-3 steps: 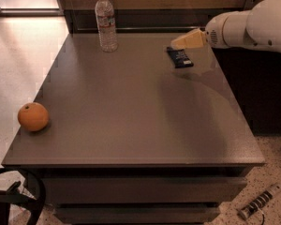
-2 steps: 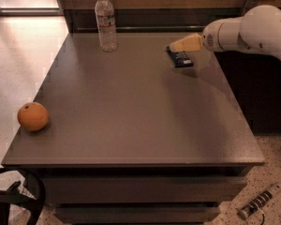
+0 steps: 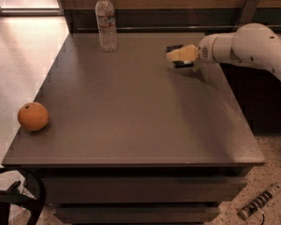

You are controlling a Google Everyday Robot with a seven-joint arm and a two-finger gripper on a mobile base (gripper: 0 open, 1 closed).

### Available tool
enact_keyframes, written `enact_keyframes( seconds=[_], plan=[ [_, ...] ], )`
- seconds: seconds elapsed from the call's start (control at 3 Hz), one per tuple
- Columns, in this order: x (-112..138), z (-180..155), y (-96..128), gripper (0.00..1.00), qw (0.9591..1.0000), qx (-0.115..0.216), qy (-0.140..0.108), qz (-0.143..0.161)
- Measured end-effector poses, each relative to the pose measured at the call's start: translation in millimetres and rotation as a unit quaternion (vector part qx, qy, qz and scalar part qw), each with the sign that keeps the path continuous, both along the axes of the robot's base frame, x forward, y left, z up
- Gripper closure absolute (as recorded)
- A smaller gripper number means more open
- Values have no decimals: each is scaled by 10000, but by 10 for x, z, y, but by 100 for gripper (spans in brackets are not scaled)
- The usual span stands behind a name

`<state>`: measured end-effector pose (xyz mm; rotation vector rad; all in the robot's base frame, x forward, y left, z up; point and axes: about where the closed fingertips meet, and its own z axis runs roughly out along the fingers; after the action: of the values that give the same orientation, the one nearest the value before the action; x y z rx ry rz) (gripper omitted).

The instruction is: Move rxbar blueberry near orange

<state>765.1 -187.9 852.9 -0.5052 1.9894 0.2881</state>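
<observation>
The rxbar blueberry (image 3: pixel 184 64) lies at the far right of the dark grey table (image 3: pixel 131 111); only its dark ends show above and below my gripper. My gripper (image 3: pixel 179 55), cream-coloured on a white arm coming in from the right, sits low right over the bar and covers its middle. The orange (image 3: pixel 33 116) rests near the table's front left edge, far from the bar and the gripper.
A clear plastic water bottle (image 3: pixel 107 22) stands upright at the table's back, left of the gripper. A wooden wall runs behind the table. On the floor lie a power strip (image 3: pixel 260 201) at bottom right and a black looped object (image 3: pixel 14 196) at bottom left.
My gripper has come down and slightly left, from above the bar to right over it. The bar, the orange and the bottle have not moved.
</observation>
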Motion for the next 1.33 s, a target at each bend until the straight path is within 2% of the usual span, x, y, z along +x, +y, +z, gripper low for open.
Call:
enact_keyframes(
  seconds=[0.33,0.67,1.0,1.33],
  plan=[
    [-103,-304,191,0,9998,158,71,-58],
    [-126,-388,266,0,9998,108,102,-101],
    [-125,-403,287,16,9998,111,114,-88],
    [-122,-413,306,39,9998,113,121,-74]
  ],
)
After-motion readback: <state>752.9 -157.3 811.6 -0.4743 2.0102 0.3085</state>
